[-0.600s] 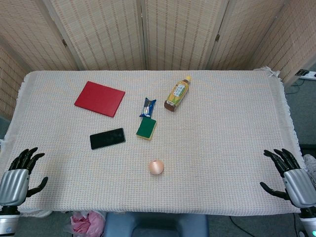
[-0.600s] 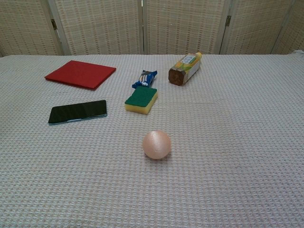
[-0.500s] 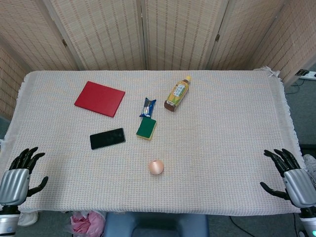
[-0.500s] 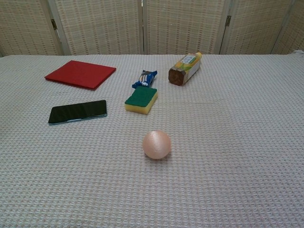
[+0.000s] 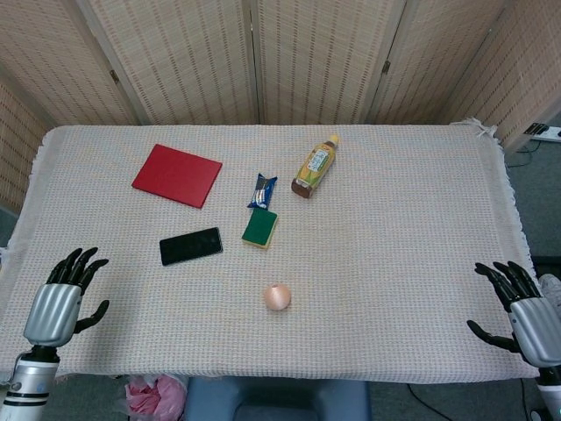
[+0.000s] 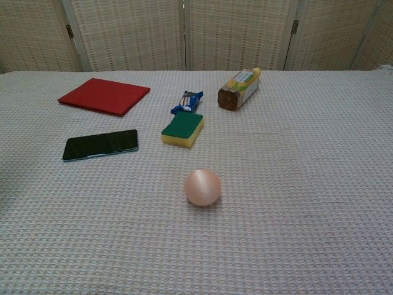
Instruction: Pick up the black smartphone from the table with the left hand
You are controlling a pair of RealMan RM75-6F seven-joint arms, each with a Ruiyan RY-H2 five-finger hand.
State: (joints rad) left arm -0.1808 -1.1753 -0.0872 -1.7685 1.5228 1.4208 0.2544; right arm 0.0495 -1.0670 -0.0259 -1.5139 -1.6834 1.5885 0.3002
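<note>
Woven reed screens (image 5: 307, 53) stand behind the table (image 5: 412, 237), which is covered edge to edge with a pale waffle-weave cloth. Your black smartphone (image 5: 191, 246) lies flat, screen up, in the left half of the table, roughly midway between the far and near edges, with its long side running nearly parallel to the near edge. Your left hand (image 5: 63, 303) sits over the near left corner, fingers spread apart and holding nothing, well apart from the phone. Your right hand (image 5: 523, 314) hangs at the near right corner, just past the right edge, fingers likewise spread and empty; neither hand shows in the chest view. Just beside the phone toward the middle lies a green-topped yellow sponge (image 5: 259, 228), and a blue snack wrapper (image 5: 262, 190) lies right behind the sponge, nearly touching it. A red notebook (image 5: 177, 175) lies flat behind the phone, toward the far left corner. A bottle (image 5: 315, 167) with a yellow label lies on its side near the middle of the far edge, cap pointing toward the screens. A pale pink ball (image 5: 277, 296) rests near the middle of the near edge, apart from everything else.
</note>
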